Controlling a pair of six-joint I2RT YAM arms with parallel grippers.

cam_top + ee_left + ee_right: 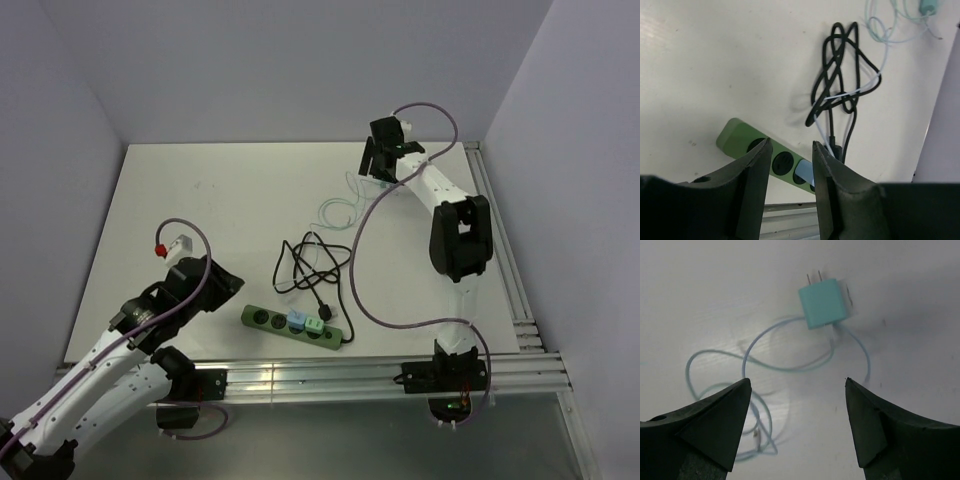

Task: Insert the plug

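A teal charger plug [823, 303] with two metal prongs lies flat on the white table, its thin light-blue cable [755, 365] looped beside it. My right gripper [796, 383] is open and empty, hovering above the table just short of the plug. In the top view it [381, 168] is toward the back of the table, right of centre. A green power strip [262, 317] lies near the front edge with a blue plug [297, 321] and a teal plug [314, 325] seated in it. My left gripper [791, 145] is open and empty above the strip [737, 137].
A coiled black cable [310, 265] lies between the strip and the light-blue cable [338, 210]; it also shows in the left wrist view [840, 75]. An aluminium rail [330, 378] runs along the front edge and another [510, 270] along the right side. Walls close off the back and sides.
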